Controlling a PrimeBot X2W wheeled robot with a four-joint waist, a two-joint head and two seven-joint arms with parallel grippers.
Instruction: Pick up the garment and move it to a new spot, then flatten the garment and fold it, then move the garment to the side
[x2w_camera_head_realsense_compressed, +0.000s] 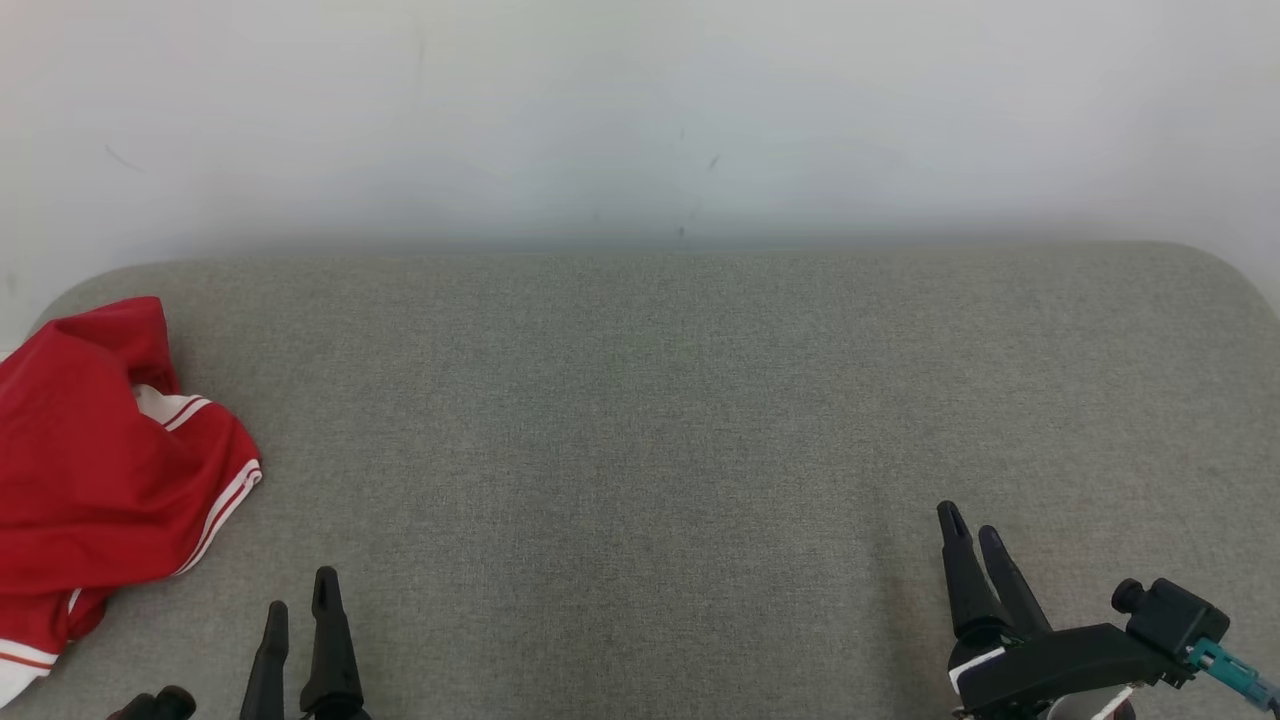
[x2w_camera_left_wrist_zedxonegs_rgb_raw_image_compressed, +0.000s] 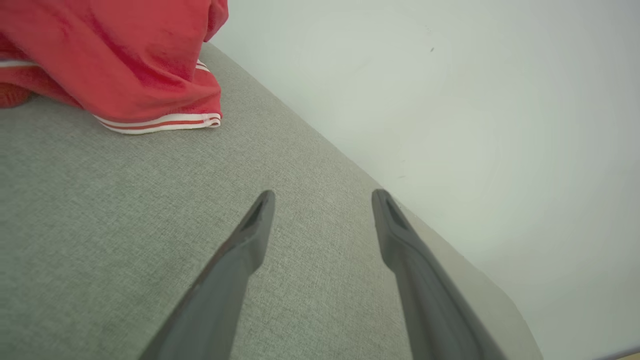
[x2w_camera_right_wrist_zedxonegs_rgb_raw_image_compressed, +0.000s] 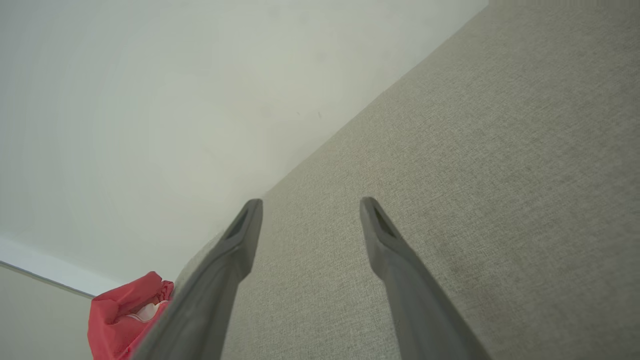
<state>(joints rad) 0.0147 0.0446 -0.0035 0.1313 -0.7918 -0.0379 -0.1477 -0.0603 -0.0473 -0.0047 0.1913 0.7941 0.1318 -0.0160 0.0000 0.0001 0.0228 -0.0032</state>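
Red garment (x2w_camera_head_realsense_compressed: 100, 470) heaped at tabletop (x2w_camera_head_realsense_compressed: 640, 400) left edge, untouched. Left gripper (x2w_camera_head_realsense_compressed: 301, 590), right gripper (x2w_camera_head_realsense_compressed: 969, 520): fingers wide apart, empty, waiting near, probably poised for pickup.

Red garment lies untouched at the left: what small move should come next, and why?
Probably swing the left end effector leftward toward the crumpled red garment with white-striped trim: it lies untouched at the left edge of the grey fabric surface, nearest that open end effector.
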